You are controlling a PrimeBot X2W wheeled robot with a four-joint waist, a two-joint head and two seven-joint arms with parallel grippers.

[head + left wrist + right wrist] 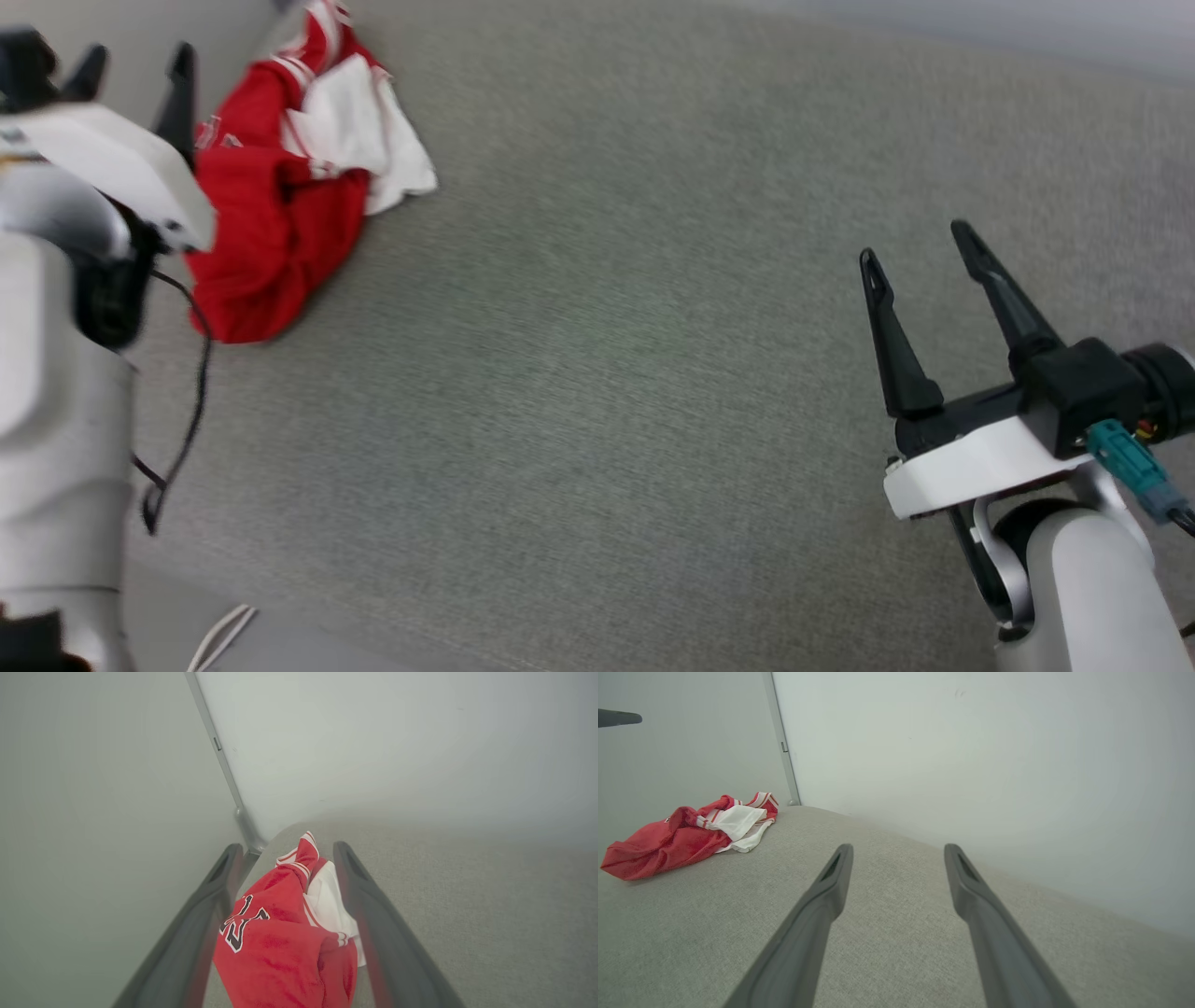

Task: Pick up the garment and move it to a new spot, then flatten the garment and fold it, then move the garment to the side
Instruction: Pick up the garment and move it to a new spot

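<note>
Nearest, the right hand [915, 241] hangs over the bare grey bench [597, 373], fingers apart, empty, well apart from the garment [271, 215]; farther off, the left hand [138, 51] is spread wide with the crumpled red and white jersey lying between its fingers, by the corner of the wall [971, 742]; I judge the first pick-up not yet made, so moving, flattening, folding and setting aside all remain; whether fingers touch cloth is unclear; the lettering is half-buried in folds, and the head view is blurred.
</note>
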